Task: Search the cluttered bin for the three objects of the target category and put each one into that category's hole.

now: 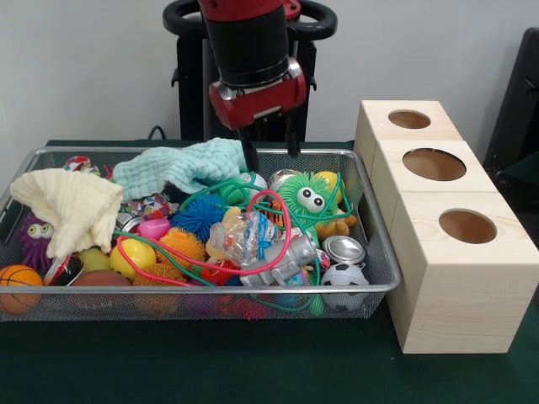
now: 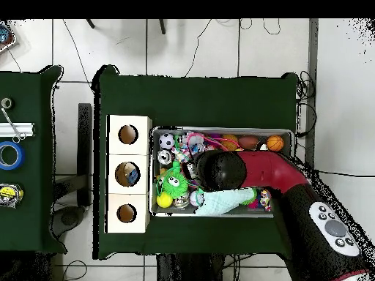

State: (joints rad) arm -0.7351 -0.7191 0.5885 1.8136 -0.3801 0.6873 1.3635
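Observation:
The bin (image 1: 210,291) is a silver wire mesh basket full of toys; it also shows in the overhead view (image 2: 220,132). My gripper (image 1: 271,150) hangs over the bin's middle, open and empty, its fingers (image 1: 250,153) just above a teal cloth (image 1: 181,165) and a green fuzzy toy with eyes (image 1: 307,199). Three pale wooden boxes (image 1: 459,278) stand beside the bin, each with a round hole (image 1: 467,225) on top. In the overhead view my arm (image 2: 220,170) hides the gripper, and the middle hole (image 2: 127,174) shows something blue inside.
In the bin lie a cream cloth (image 1: 72,206), a blue spiky ball (image 1: 200,215), an orange spiky ball (image 1: 181,246), a basketball (image 1: 18,278), a soccer ball (image 1: 344,276), a tin can (image 1: 344,249) and tangled pink and green cords. A side table holds tape rolls (image 2: 10,155).

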